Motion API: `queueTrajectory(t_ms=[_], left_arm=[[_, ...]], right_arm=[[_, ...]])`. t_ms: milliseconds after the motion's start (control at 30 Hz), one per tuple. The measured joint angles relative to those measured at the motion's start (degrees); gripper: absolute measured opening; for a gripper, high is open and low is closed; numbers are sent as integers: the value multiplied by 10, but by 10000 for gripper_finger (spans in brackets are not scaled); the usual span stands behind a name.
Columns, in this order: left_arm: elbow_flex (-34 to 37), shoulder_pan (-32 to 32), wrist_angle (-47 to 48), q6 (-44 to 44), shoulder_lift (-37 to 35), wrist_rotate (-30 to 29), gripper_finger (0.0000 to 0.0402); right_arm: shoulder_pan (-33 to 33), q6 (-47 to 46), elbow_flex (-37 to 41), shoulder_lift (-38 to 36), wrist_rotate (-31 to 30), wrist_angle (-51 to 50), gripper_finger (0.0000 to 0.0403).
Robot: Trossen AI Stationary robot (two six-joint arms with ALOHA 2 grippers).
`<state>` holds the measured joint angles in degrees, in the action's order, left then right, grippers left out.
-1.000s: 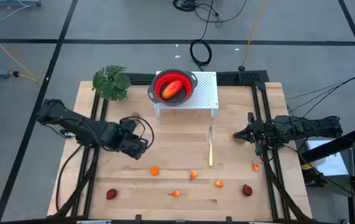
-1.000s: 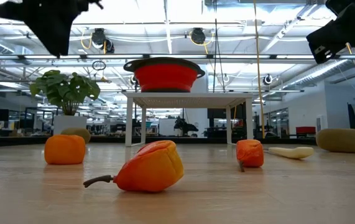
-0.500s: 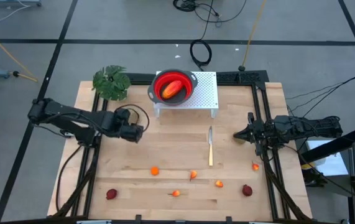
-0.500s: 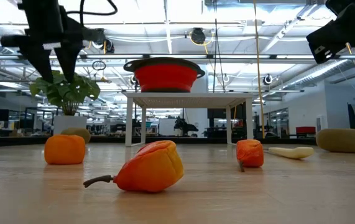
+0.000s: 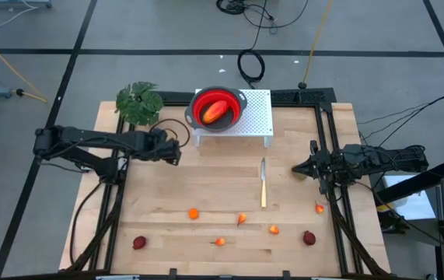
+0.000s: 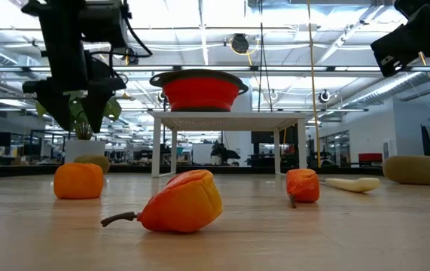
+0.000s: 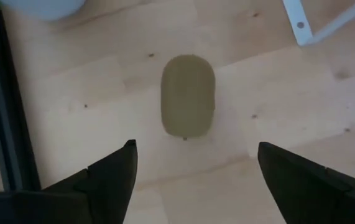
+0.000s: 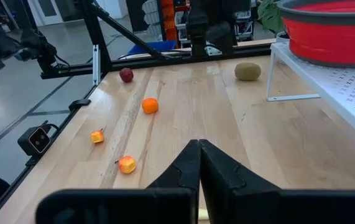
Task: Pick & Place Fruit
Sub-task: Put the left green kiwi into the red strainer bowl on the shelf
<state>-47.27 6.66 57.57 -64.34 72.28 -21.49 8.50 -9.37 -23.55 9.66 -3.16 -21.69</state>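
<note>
Sitting on a white perforated stand [image 5: 256, 117] at the desk's [image 5: 206, 187] far edge, the red collapsible bowl [image 5: 219, 106] holds one red-yellow oblong fruit [image 5: 215, 111], nothing else seen inside. Leafy plant [image 5: 139, 103] at the far left corner. Left gripper [image 5: 174, 150] hovers just off the stand's left leg, fingers spread wide and empty, straight above the brown oval fruit [image 7: 188, 96], which lies on the wood between them, untouched. Right gripper [image 5: 298, 168] waits at the right edge, fingers pressed together, holding nothing. Knife [image 5: 263, 183] lies mid-desk toward the right. Small fruits are scattered along the near edge: orange one [image 5: 194, 213], three more orange pieces [image 5: 242, 218], [image 5: 220, 241], [image 5: 274, 229], dark-red ones [image 5: 139, 243], [image 5: 309, 237], one by the right rail [image 5: 319, 207].
</note>
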Motion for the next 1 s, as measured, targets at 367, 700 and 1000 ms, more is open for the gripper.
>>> queueTrajectory(t_ms=[367, 700, 1000], left_arm=[[54, 53, -103, 73, 0, 17, 323], [93, 88, -182, 112, 0, 21, 330], [125, 108, -221, 132, 1, 50, 329]], right_arm=[[0, 0, 0, 0, 0, 0, 0], [0, 0, 0, 0, -14, 0, 0], [0, -3, 0, 0, -43, 0, 0]])
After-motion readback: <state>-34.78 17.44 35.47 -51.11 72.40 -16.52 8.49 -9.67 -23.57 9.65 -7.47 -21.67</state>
